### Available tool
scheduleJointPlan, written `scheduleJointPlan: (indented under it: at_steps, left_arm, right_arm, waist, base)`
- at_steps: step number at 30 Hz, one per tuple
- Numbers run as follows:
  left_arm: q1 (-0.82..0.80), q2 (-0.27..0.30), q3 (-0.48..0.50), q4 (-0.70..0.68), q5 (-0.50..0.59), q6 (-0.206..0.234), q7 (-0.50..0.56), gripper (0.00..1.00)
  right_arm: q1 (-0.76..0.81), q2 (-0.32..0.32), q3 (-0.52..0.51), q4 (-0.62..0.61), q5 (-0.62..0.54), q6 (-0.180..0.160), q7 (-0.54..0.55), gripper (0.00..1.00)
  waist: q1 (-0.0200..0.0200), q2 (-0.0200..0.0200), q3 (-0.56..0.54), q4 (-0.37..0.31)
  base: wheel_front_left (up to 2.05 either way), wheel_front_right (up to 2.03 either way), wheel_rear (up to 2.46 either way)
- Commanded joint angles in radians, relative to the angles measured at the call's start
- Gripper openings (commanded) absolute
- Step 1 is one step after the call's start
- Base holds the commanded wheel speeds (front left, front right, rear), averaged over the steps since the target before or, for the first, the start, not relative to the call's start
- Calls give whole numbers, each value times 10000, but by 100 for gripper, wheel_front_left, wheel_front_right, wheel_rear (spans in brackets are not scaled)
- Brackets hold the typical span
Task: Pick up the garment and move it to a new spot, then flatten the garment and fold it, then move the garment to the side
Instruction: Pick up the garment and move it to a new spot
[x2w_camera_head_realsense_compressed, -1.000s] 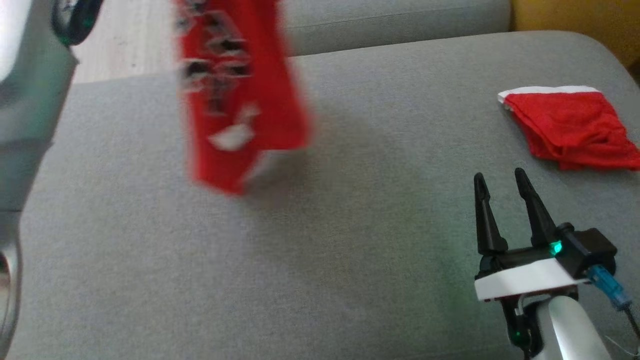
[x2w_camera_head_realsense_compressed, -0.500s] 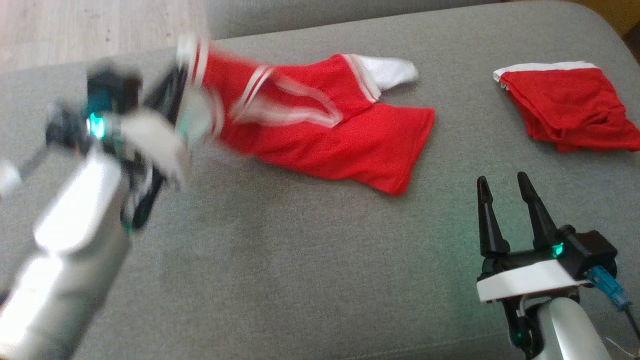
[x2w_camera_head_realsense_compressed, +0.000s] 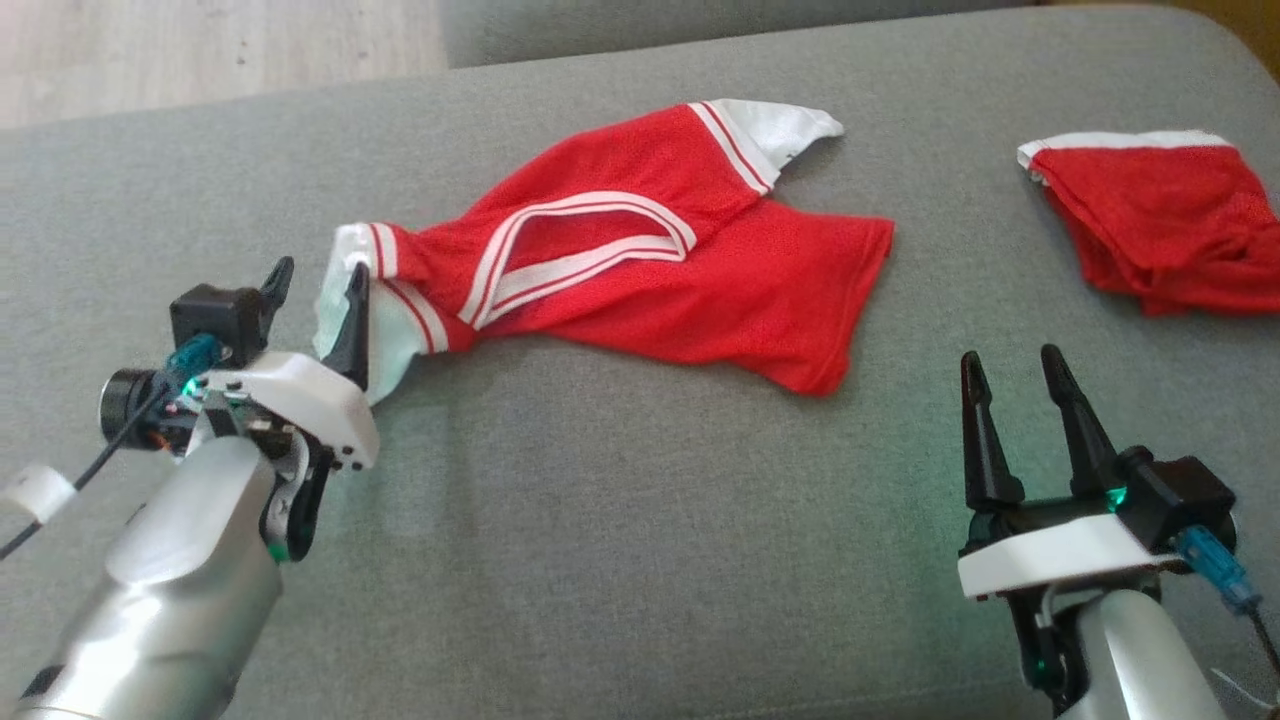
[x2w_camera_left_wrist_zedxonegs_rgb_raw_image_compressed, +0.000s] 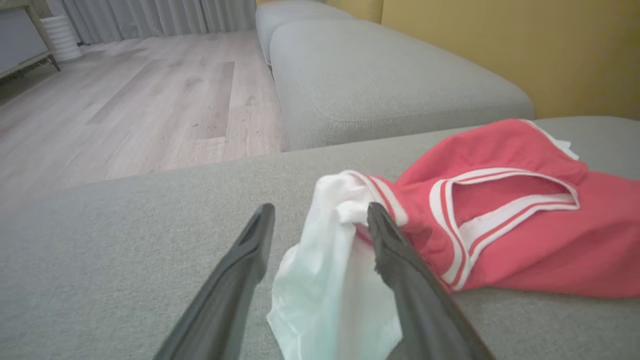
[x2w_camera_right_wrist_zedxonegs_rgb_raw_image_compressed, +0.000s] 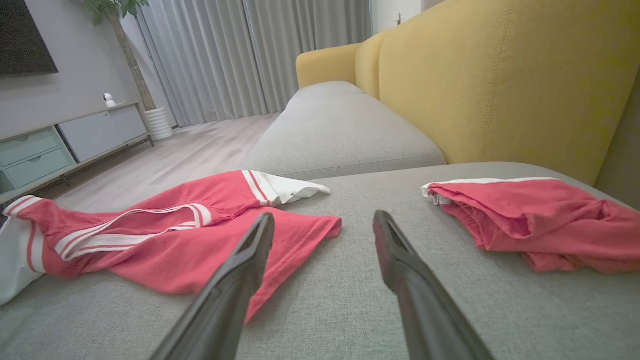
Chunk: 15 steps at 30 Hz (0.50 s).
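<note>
sofa (x2w_camera_right_wrist_zedxonegs_rgb_raw_image_compressed: 345, 125): grey seats, yellow back (x2w_camera_right_wrist_zedxonegs_rgb_raw_image_compressed: 500, 75) | floor (x2w_camera_left_wrist_zedxonegs_rgb_raw_image_compressed: 125, 115): pale wood | curtains (x2w_camera_right_wrist_zedxonegs_rgb_raw_image_compressed: 225, 60): grey

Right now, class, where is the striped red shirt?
Head view: the red shirt lies on the grey sofa, its white sleeve between the left tool's fingers, another red garment to its right.

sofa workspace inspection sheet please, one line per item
surface: grey sofa cushion, carrying two garments
job's things: red shirt lies rumpled, unfolded; its white sleeve sits between the left gripper's fingers
clutter: second red garment bunched at the right, apart from the shirt
grippers: left gripper open around the sleeve; right gripper open, holding nothing
cables: black cable at left wrist; blue plug at right wrist
surroundings: wood floor, yellow sofa back, curtains
</note>
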Motion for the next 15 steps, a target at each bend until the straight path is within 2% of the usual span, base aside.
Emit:
scheduleJointPlan:
  at_steps: [1,5,9,15]
  left_arm:
    - [-480,289,416,-262,-52,42,-175,100]
    - [-253,220,424,-593,-62,7,-636,100]
    - [376,402,556,-1301,-175,79,-1055,100]
    - [1986,715,941,-2998,-557,633,-1385,100]
  right_arm:
    - [-309,-37,222,-261,-49,37,-111,100]
    - [-263,-37,219,-160,-91,37,-115,100]
    - [-168,-37,220,-119,-130,37,-113,100]
    - [161,-37,101,-113,-298,37,-10,100]
  waist:
    - [-1,0,-108,91]
    - [-1,0,-405,252]
    - [-1,0,-733,317]
    - [-1,0,-1142,474]
  base:
    - [0,0,0]
    - [0,0,0]
    - [0,0,0]
    - [0,0,0]
